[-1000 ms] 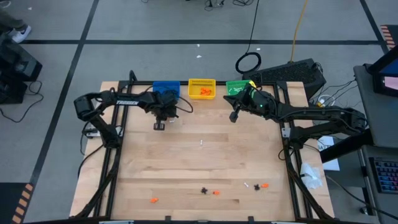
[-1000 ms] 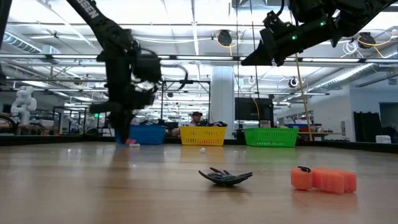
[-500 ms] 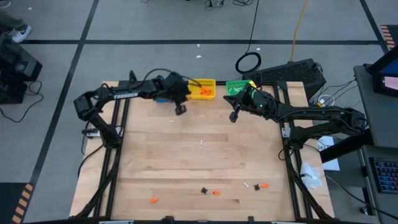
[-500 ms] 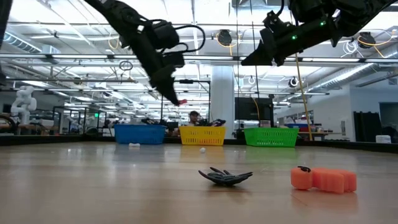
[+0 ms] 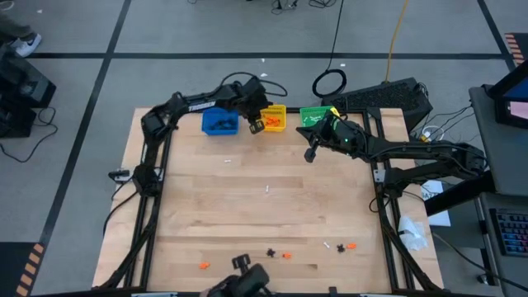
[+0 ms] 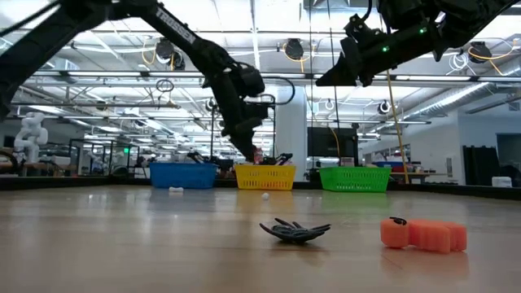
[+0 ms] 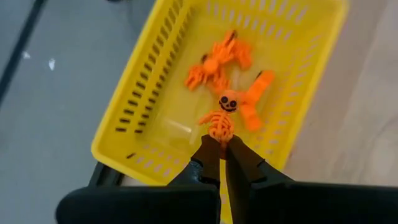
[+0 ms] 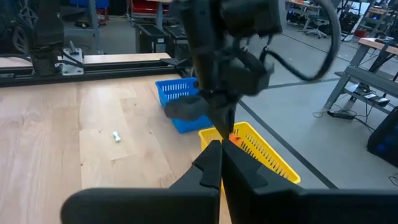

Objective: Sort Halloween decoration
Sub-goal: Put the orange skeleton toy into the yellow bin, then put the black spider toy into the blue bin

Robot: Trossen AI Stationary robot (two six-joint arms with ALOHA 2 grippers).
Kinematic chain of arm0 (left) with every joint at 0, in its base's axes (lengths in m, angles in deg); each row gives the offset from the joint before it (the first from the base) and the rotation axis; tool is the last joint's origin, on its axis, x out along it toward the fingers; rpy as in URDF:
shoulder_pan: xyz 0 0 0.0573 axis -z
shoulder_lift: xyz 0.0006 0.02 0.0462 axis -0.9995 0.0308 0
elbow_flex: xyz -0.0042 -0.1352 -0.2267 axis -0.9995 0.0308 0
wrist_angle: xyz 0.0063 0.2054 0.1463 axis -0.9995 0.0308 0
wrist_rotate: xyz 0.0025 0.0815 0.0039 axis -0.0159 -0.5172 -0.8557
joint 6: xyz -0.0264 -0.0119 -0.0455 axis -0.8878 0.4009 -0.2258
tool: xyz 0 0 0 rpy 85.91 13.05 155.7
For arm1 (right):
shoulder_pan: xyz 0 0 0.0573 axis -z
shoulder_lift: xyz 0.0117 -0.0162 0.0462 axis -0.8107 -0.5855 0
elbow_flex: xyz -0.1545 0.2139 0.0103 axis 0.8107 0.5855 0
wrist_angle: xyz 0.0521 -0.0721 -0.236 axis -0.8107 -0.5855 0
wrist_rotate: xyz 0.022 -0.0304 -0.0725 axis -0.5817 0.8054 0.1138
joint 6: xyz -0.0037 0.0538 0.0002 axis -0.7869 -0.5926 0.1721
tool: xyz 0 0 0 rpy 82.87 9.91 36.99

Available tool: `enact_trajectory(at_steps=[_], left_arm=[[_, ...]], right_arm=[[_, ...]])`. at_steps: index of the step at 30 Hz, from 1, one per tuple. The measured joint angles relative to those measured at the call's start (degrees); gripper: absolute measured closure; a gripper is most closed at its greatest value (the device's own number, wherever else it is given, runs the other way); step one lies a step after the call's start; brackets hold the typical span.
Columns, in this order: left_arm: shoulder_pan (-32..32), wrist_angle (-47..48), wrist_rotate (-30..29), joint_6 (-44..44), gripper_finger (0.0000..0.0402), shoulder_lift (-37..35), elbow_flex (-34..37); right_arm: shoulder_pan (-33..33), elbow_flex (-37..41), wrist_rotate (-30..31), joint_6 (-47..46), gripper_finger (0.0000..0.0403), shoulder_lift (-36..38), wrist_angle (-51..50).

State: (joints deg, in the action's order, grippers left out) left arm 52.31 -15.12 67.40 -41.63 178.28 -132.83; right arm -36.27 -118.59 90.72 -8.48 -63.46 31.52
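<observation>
**Orange skeleton hangs over the yellow bin**

Far left along the back edge of the bench (image 5: 247, 206) sits the blue bin (image 5: 219, 121), dark shapes inside it too small to name from above. A tiny white piece (image 5: 228, 161) lies on the wood just in front of it, shape unreadable.

Next over, the left end effector (image 5: 256, 125) is poised above the yellow bin (image 5: 268, 116), fingers pinched tight on an orange skeleton (image 7: 219, 123): round head with a dark grinning face, ribbed body, lower part tucked between the fingertips. The wrist view cuts off the bin's near corner. In the bin below, more orange trinkets (image 7: 217, 62) lie in a tangle, one spidery, one blocky.

Mid-bench, another white speck (image 5: 268, 190) sits alone.

Along the front edge lies a scatter: an orange bit (image 5: 203, 265), then a black spidery one (image 6: 294, 231) flat on its legs, beside it an orange piece (image 6: 423, 234), ribbed and chunky in the low view, and farther right a white, a black and an orange piece (image 5: 340, 247).

The right end effector (image 5: 311, 154) waits in the air, clenched on nothing, in front of the green bin (image 5: 313, 116), which its arm partly covers.
</observation>
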Motion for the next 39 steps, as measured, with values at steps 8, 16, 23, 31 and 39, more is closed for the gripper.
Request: enact_trajectory(at_steps=[8, 16, 23, 31, 39], left_arm=[[-1.13, 0.36, 2.11, -0.24, 0.0383, 2.35, -1.48], [-1.07, 0.24, -0.29, -0.21, 0.0317, 1.85, -1.48], [-0.51, 1.15, -1.67, 1.12, 0.0306, -1.31, -1.48], [5.39, 5.28, 2.11, 1.09, 0.0361, -7.42, 0.51], [19.12, -4.22, 2.15, -3.33, 0.0397, -14.77, 13.61]], right_arm=[[0.00, 0.00, 0.00, 0.08, 0.0403, 0.00, -0.29], [0.00, 0.00, 0.00, -0.01, 0.0403, 0.00, -0.28], [0.00, 0.00, 0.00, -0.03, 0.0403, 0.00, -0.35], [0.00, -0.04, 0.00, 3.36, 0.0403, 0.44, -5.51], [0.00, 0.90, -0.60, 6.76, 0.0403, 0.46, -8.05]])
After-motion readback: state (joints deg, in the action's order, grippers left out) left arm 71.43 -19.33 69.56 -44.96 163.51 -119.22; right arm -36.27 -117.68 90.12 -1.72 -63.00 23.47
